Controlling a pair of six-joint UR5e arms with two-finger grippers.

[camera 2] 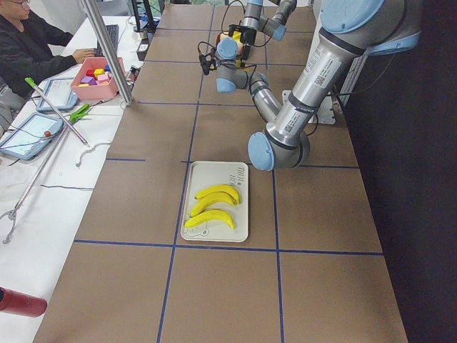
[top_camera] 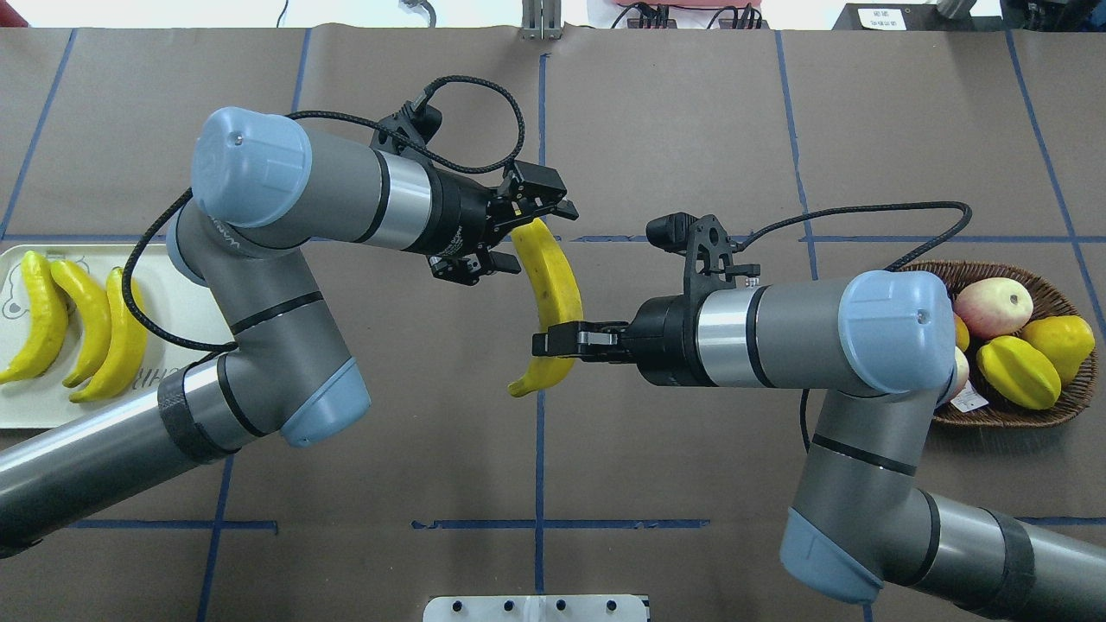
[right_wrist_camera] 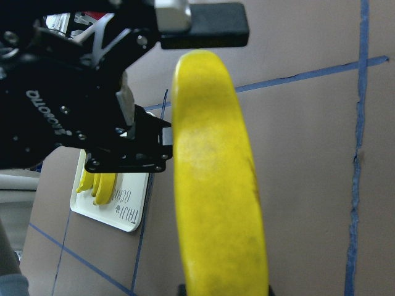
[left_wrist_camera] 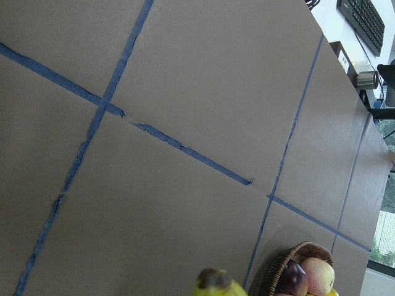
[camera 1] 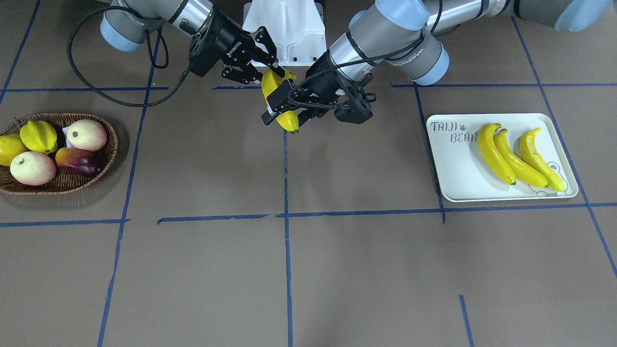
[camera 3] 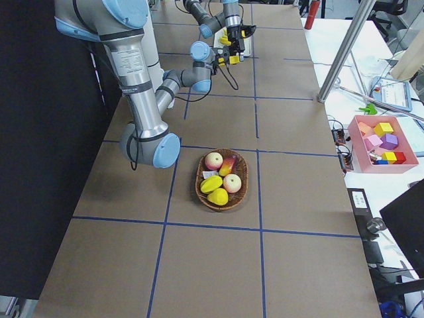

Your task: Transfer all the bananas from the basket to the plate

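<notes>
One banana (top_camera: 553,285) hangs in the air over the table's middle, between both grippers. My right gripper (top_camera: 553,339) is shut on its near half; it fills the right wrist view (right_wrist_camera: 216,185). My left gripper (top_camera: 529,235) is open, its fingers on either side of the banana's far end, whose dark tip shows in the left wrist view (left_wrist_camera: 213,285). In the front view the banana (camera 1: 290,120) sits between the left gripper (camera 1: 274,107) and the right gripper (camera 1: 267,71). Three bananas (camera 1: 513,161) lie on the plate (camera 1: 453,164). The basket (camera 1: 112,140) holds no banana.
The basket (top_camera: 1063,410) holds a starfruit (camera 1: 37,135), a yellow lemon-like fruit (camera 1: 7,149), two pinkish apples (camera 1: 33,167) and a dark red mango (camera 1: 79,161). Blue tape lines cross the brown table. A pink box of blocks (camera 3: 384,142) sits on the side desk.
</notes>
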